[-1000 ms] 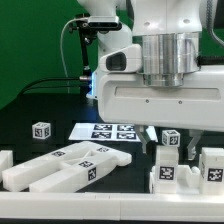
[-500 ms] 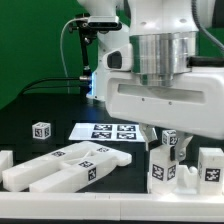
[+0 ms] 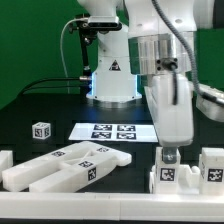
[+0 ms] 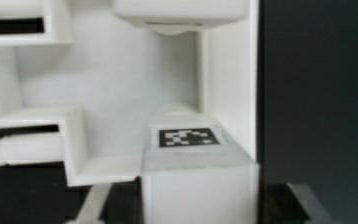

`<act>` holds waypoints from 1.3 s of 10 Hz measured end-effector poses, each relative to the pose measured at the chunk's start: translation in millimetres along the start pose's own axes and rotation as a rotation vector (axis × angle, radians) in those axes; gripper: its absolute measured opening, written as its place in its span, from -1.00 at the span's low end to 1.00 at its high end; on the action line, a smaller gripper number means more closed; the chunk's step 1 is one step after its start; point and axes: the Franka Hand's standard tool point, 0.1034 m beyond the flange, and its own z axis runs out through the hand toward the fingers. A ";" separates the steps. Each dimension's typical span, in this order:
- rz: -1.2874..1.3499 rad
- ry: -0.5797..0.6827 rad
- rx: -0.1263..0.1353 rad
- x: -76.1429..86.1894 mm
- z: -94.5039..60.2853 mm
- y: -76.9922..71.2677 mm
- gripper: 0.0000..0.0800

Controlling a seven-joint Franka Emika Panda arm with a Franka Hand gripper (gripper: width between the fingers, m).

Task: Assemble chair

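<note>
My gripper (image 3: 168, 152) points down at the exterior view's right, over a cluster of white chair pieces (image 3: 210, 166). It is shut on an upright white block (image 3: 167, 173) with a tag on its face. In the wrist view this block (image 4: 202, 188) fills the space between my fingers (image 4: 300, 203), and its tag (image 4: 190, 137) shows just beyond them. Behind it lies a larger white chair part (image 4: 51, 95) with notched edges. Two long white bars (image 3: 70, 166) lie at the front left.
A small tagged cube (image 3: 41, 130) sits alone at the left. The marker board (image 3: 110, 130) lies flat in the middle behind the bars. The robot base (image 3: 112, 80) stands at the back. Another white piece (image 3: 5, 160) shows at the left edge.
The hand has turned about its vertical axis, so its narrow side faces the exterior camera. The held block stayed at the same height, and its upper tag no longer shows.
</note>
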 end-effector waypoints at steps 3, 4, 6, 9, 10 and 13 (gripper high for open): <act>-0.328 0.032 -0.037 -0.5 -0.5 2.1 0.37; -0.475 0.040 -0.016 -1.3 -0.1 -1.8 0.37; -0.600 0.040 -0.020 0.4 0.2 -1.3 0.61; -0.821 0.039 -0.025 0.5 0.3 -1.3 0.62; -1.061 0.052 -0.044 0.2 1.4 0.1 0.62; -1.181 0.071 -0.026 0.8 6.2 2.9 0.62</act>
